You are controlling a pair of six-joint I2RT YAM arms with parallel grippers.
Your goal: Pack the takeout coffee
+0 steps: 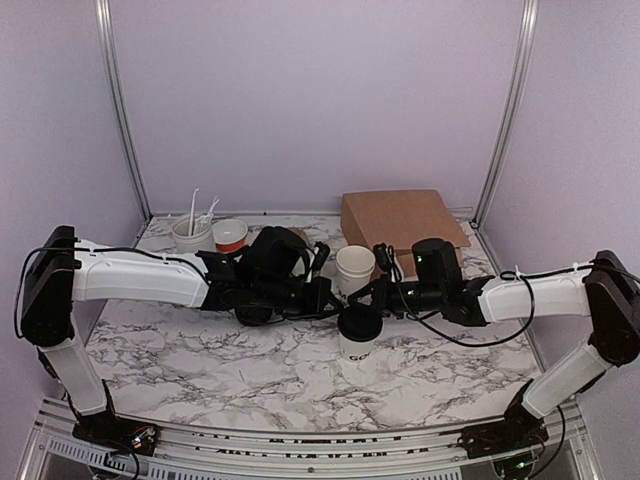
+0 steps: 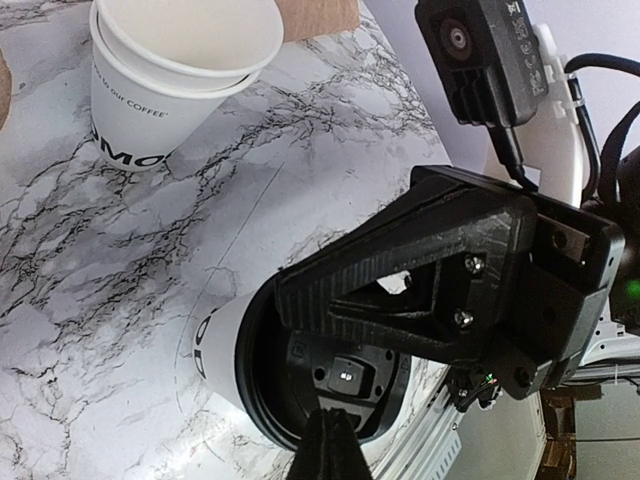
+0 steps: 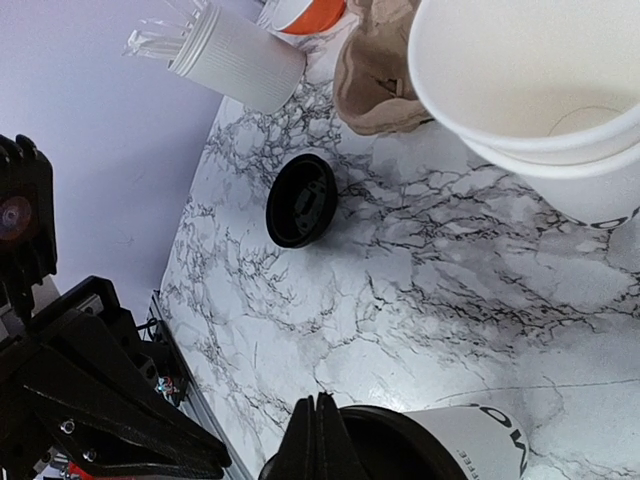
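**Seat the lid before lifting the coffee**

The coffee (image 1: 358, 335) stands upright mid-bench, just in front of the stack of lidless cups (image 1: 355, 268). Both arms meet over it. The left end effector (image 2: 330, 445) is clenched, holding nothing, with its tip on the back-left edge of the black lid (image 2: 350, 385). The right end effector (image 3: 318, 440) is likewise clenched and empty, its tip at the lid's rim.

This looks like a press to seat the lid, not a grasp. To do it well:

- Push straight down on the rim. A sideways shove could tip a cup this light across the marble bench (image 1: 200, 350).
- Keep the two tips on opposite edges so the lid goes down level.
- Mind the crowding: the right end effector's frame hangs right over the lid, so one arm should back off before the other opens.
- For the pickup, open wide and close on the paper wall below the lid, gently, since the cup will crush.

The likely destination is the pulp carrier (image 3: 375, 70) or the brown bag (image 1: 400, 222) behind; I cannot tell which. The loose lid (image 3: 302, 200) is not needed.
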